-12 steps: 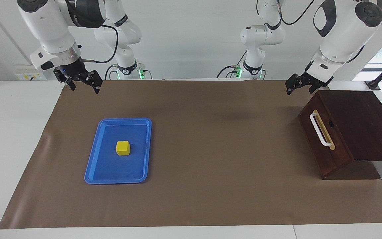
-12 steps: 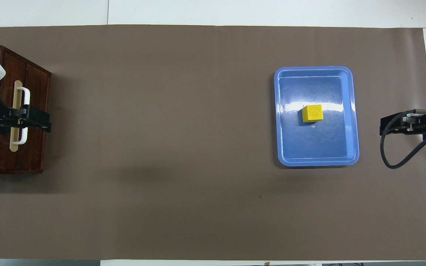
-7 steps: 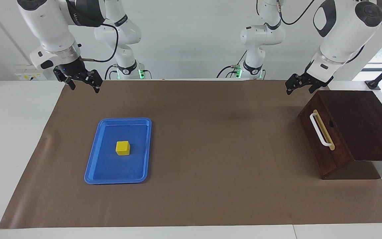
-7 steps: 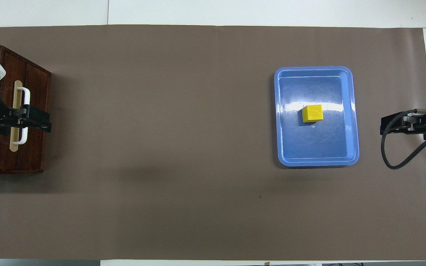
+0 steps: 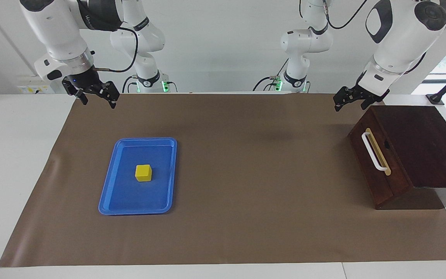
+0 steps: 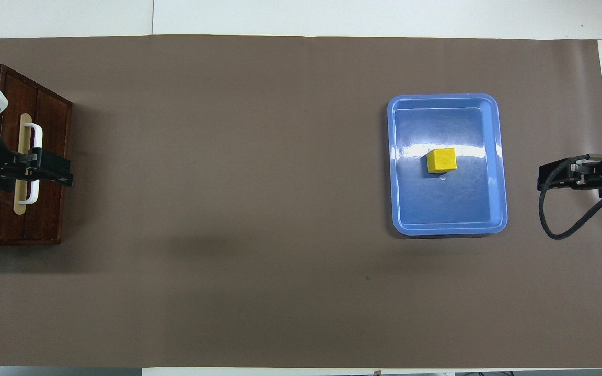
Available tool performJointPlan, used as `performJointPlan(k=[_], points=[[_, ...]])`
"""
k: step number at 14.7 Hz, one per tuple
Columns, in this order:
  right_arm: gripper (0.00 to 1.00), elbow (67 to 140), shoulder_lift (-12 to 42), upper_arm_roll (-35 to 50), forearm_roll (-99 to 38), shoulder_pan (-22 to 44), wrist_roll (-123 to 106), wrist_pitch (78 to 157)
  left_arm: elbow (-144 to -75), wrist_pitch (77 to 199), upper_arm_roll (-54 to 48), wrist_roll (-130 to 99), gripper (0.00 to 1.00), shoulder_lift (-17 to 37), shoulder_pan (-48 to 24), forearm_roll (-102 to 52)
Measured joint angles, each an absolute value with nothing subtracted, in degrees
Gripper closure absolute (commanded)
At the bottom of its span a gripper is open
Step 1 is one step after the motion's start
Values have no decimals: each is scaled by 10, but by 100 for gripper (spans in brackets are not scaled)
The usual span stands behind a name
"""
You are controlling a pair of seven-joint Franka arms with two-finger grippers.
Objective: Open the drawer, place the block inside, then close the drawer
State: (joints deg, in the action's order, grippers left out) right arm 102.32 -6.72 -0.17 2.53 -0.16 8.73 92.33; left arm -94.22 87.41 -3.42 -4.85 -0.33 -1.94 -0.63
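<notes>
The dark brown drawer (image 5: 378, 170) is shut in its box at the left arm's end of the table, its white bar handle (image 5: 373, 152) facing the middle. It also shows in the overhead view (image 6: 50, 130). The yellow block (image 5: 143, 173) sits in the blue tray (image 5: 108, 182) toward the right arm's end, as the overhead view (image 6: 441, 160) also shows. My left gripper (image 5: 349, 105) is open and raised in the air, over the drawer's handle in the overhead view (image 6: 66, 176), touching nothing. My right gripper (image 5: 98, 101) is open and raised over the mat's edge, beside the tray.
A brown mat (image 5: 254, 155) covers most of the white table. The blue tray's rim (image 6: 499, 156) holds only the block. The drawer box's dark top (image 5: 420, 143) lies flat at the table's end.
My right gripper has not moved. The left gripper, block and drawer have not moved.
</notes>
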Motion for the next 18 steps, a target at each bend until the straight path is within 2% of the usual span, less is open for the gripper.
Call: performJointPlan(k=[4,7,11,18], points=[[0,1023,-67,-3,25,-2,79,922,-945,899,-35,-40,0,0,-20,1],[5,1024,-67,-3,22,-2,57,938,-962,936,-36,-24,0,4,-20,25],[11,1024,-50,-4,-9,-2,231,979,-1013,1018,-41,-17,0,13,-20,101],[11,946,84,-8,-96,-12,518,1007,-1068,1118,-47,-14,0,55,-40,236]])
